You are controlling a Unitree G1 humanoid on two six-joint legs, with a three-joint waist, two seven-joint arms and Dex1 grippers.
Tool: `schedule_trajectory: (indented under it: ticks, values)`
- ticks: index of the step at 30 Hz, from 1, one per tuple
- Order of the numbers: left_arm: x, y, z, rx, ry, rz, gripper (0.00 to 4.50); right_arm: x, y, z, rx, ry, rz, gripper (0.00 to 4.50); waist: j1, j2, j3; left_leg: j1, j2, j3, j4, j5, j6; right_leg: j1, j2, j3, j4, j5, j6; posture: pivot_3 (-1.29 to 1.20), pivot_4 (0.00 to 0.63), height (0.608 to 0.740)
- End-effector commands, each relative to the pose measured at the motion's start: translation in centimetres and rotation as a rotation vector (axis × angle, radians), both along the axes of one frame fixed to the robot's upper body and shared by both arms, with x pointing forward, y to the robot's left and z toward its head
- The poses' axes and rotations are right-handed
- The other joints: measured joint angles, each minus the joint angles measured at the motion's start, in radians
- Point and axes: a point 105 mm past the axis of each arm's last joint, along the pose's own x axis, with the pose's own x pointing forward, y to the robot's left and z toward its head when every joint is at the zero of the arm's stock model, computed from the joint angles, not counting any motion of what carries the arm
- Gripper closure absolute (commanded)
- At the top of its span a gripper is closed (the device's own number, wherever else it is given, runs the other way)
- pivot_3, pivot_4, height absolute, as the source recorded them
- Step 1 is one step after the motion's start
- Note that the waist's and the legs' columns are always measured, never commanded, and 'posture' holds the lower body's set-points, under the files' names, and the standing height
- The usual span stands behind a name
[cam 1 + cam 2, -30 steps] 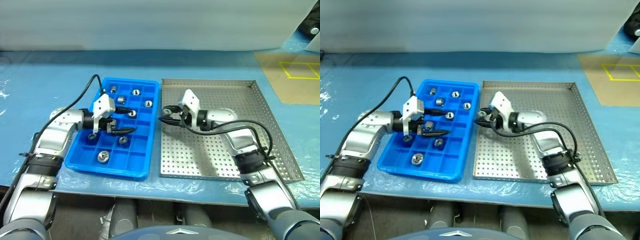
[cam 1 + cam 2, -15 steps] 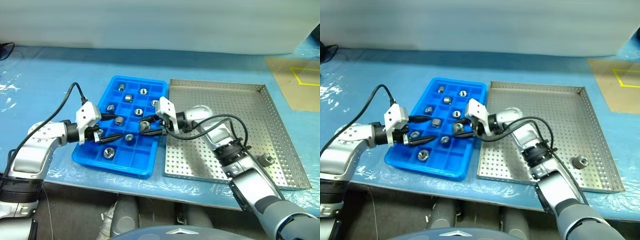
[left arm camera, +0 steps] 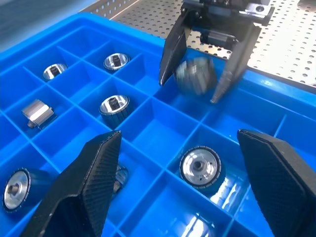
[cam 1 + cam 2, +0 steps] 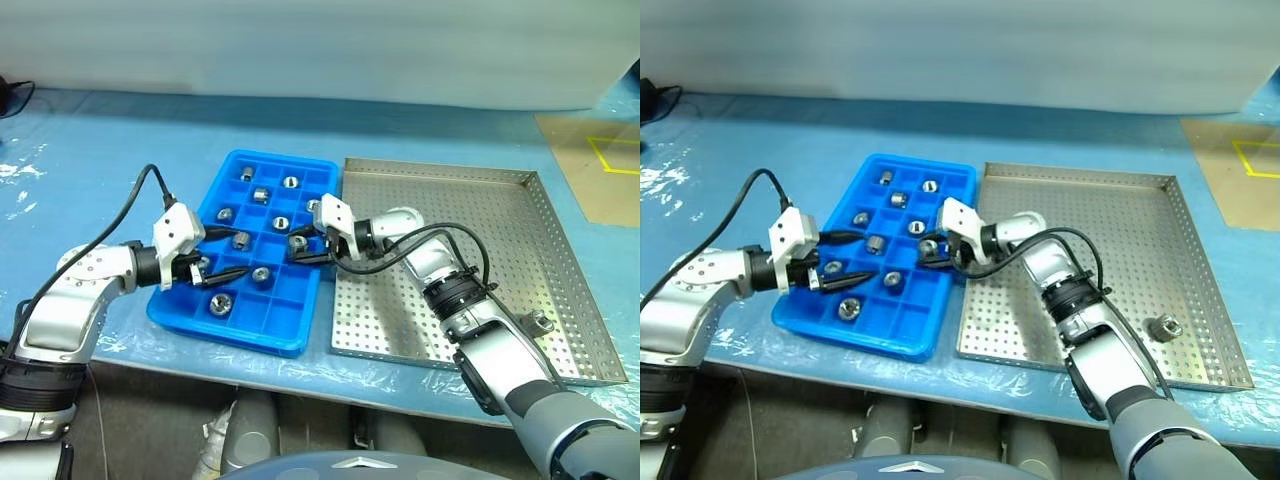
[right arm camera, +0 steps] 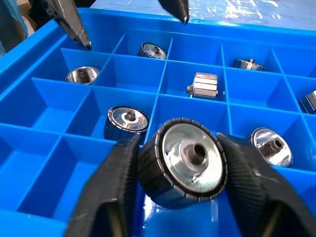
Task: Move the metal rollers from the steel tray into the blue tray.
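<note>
While rollers (image 4: 877, 244) fill the blue tray (image 4: 902, 324), one remains in the steel tray (image 4: 1200, 250).

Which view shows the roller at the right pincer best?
Right wrist view: the roller sits large between the right pincer fingers, ribbed rim and centre hole clear, above the blue tray. Left wrist view shows it blurred between those fingers. In the eye views it is a small speck at the fingertips.

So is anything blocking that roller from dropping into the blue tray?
Nothing visible does. The roller sits between the right gripper's fingers, right over an empty compartment of the blue tray; the left gripper hangs open, off to the side.
</note>
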Motion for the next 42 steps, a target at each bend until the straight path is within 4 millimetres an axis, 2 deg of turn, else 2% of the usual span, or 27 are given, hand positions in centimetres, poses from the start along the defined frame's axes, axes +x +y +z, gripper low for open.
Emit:
schedule_trajectory:
  ticks: [1,6,11,15,19,23,25,29,32,37,42]
  values:
    - [0.1,-0.5,0.6,-0.009,-0.024,-0.031,0.54,0.2,0.0,1.7,0.043,-0.049,-0.017,0.67,-0.001,0.000,0.000,0.000,0.000,0.000,0.000,0.000,0.000,0.000,0.000,0.000,0.000,0.000,0.000,0.15,0.150,0.740]
    - [0.1,-1.4,0.5,-0.020,-0.013,-0.069,0.54,1.0,-1.2,2.2,0.065,-0.069,-0.087,0.67,-0.001,0.000,0.000,0.000,-0.001,0.001,0.000,0.000,0.000,0.000,0.000,0.000,0.000,0.000,0.000,0.12,0.150,0.740]
    - [0.3,-2.9,0.4,-0.039,-0.009,-0.132,0.54,1.2,-3.2,3.9,0.120,-0.067,-0.171,0.67,-0.001,0.000,0.000,0.000,-0.001,0.002,0.000,0.001,-0.001,0.000,0.000,0.000,0.000,0.000,0.000,0.05,0.150,0.740]
    - [1.2,-5.7,0.6,-0.070,-0.010,-0.245,0.54,1.5,-7.7,6.2,0.145,-0.110,-0.335,0.67,-0.001,0.000,0.000,0.001,-0.001,0.005,0.001,0.001,-0.001,0.001,0.000,0.001,0.000,0.000,0.000,-0.07,0.150,0.740]
    - [1.9,-8.3,0.5,-0.093,-0.005,-0.356,0.54,0.6,-12.1,6.5,0.113,-0.127,-0.489,0.67,-0.013,0.000,0.000,0.002,-0.001,0.007,0.002,0.001,-0.002,0.004,0.000,0.002,-0.001,0.000,0.001,-0.19,0.150,0.740]
    - [2.2,-10.4,0.3,-0.109,0.006,-0.454,0.54,-1.4,-15.6,6.2,0.076,-0.120,-0.617,0.67,-0.044,0.000,0.000,0.002,-0.002,0.008,0.002,0.001,-0.001,0.004,0.001,0.002,-0.002,0.000,0.001,-0.32,0.150,0.740]
    - [2.3,-11.9,0.0,-0.118,0.020,-0.521,0.54,-2.9,-17.8,5.7,0.060,-0.108,-0.718,0.67,-0.095,0.000,-0.001,0.002,-0.002,0.008,0.002,0.001,0.000,0.004,0.001,0.002,-0.002,0.000,0.001,-0.39,0.150,0.740]
    - [2.0,-13.9,-0.4,-0.125,0.035,-0.624,0.54,-4.9,-20.4,4.8,0.043,-0.090,-0.863,0.67,-0.116,0.001,-0.001,0.003,-0.002,0.009,0.002,-0.002,0.004,0.005,0.002,0.004,-0.003,0.000,0.001,-0.49,0.150,0.740]
    - [1.8,-15.1,-0.6,-0.128,0.041,-0.686,0.54,-5.9,-22.6,3.4,0.017,-0.073,-0.983,0.67,-0.141,0.001,-0.001,0.003,-0.002,0.009,0.005,-0.003,0.006,0.005,0.001,0.005,-0.003,0.000,0.001,-0.52,0.150,0.740]
    - [1.7,-15.6,-0.6,-0.131,0.042,-0.720,0.54,-7.2,-25.2,1.4,-0.018,-0.041,-1.100,0.67,-0.168,0.001,-0.001,0.003,-0.002,0.009,0.006,-0.004,0.006,0.005,0.001,0.005,-0.003,0.001,0.001,-0.54,0.150,0.740]
    - [1.5,-15.4,-0.9,-0.130,0.045,-0.724,0.54,-7.7,-26.8,-0.4,-0.061,-0.010,-1.149,0.67,-0.183,0.001,-0.001,0.003,-0.002,0.009,0.006,-0.004,0.007,0.005,0.001,0.005,-0.004,0.001,0.002,-0.52,0.150,0.740]
